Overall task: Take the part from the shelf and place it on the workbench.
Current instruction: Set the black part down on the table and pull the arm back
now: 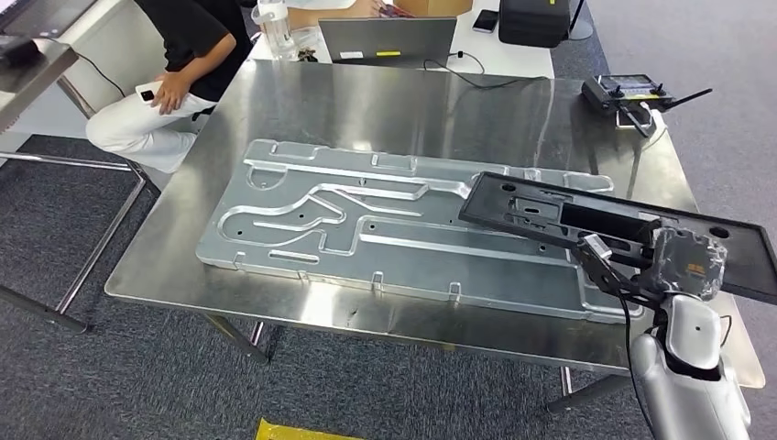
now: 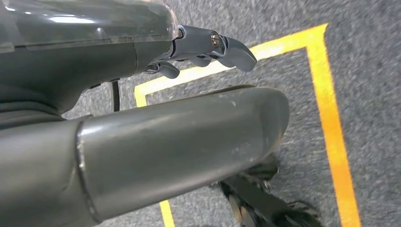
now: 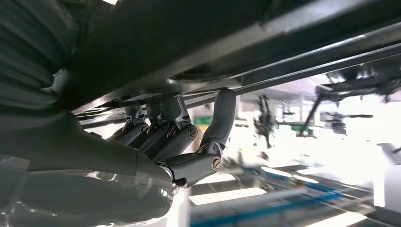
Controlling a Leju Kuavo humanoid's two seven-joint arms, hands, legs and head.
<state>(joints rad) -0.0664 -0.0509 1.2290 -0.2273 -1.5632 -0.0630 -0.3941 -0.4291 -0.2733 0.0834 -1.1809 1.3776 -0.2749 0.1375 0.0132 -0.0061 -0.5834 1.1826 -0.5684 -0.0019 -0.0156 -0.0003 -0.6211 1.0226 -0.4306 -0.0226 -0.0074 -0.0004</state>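
My right hand grips the black part from above, fingers curled into it, above the workbench's right edge over the alu plate. Left hand hangs w/ nothing held. Risk, I'd say: one-sided grip lets it tip & slide

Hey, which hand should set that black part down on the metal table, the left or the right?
The right hand. It already holds the black part over the metal table, hand on top of it. The left hand hangs over the carpet, holding nothing.
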